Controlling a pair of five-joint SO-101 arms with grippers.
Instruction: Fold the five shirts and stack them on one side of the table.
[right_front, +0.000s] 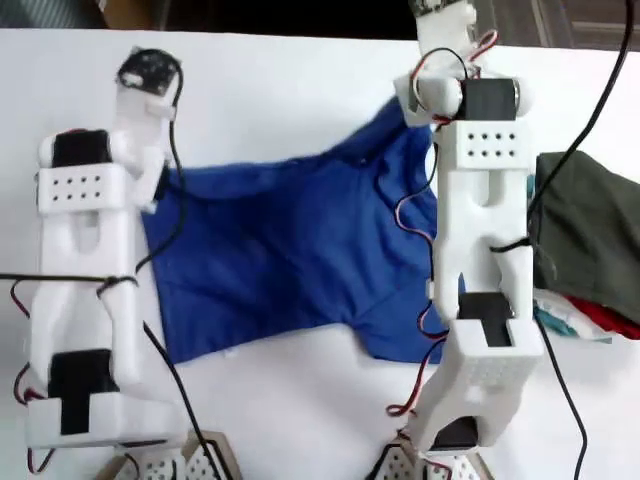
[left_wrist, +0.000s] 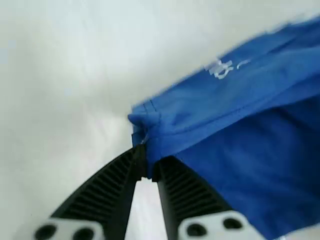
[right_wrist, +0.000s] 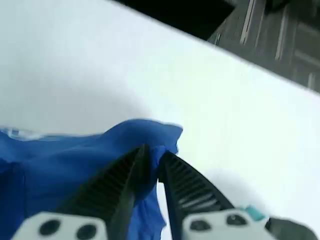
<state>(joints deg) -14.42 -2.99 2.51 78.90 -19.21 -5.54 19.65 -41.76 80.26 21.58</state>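
High view: a blue shirt (right_front: 290, 260) is seen lying spread and creased at the middle of the white table (right_front: 300, 80), between the left arm (right_front: 85, 250) and the right arm (right_front: 485, 230); its far edge is drawn up toward the right arm's wrist, and one sleeve is partly covered by that arm. A stack of folded shirts (right_front: 590, 230) is noted at the table's edge beside the right arm, a dark green one on top, with red and pale layers showing beneath; the stack lies just beside the blue shirt, and contact cannot be judged. Left wrist view: the left gripper (left_wrist: 147, 167) is recorded with its two black ribbed fingers (left_wrist: 115, 185) brought almost together, only a thin gap being left lower down; a hemmed corner of the blue shirt is pinched between the tips, the cloth is lifted off the table there, and it is stretched away from the pincer. Right wrist view: the right gripper (right_wrist: 151, 160) is likewise found nearly closed, its tips clamped on a bunched fold at the shirt's edge, with fabric hanging down between and below the fingers; the white table lies under it, and dark floor (right_wrist: 280, 35) is seen past the table's far edge
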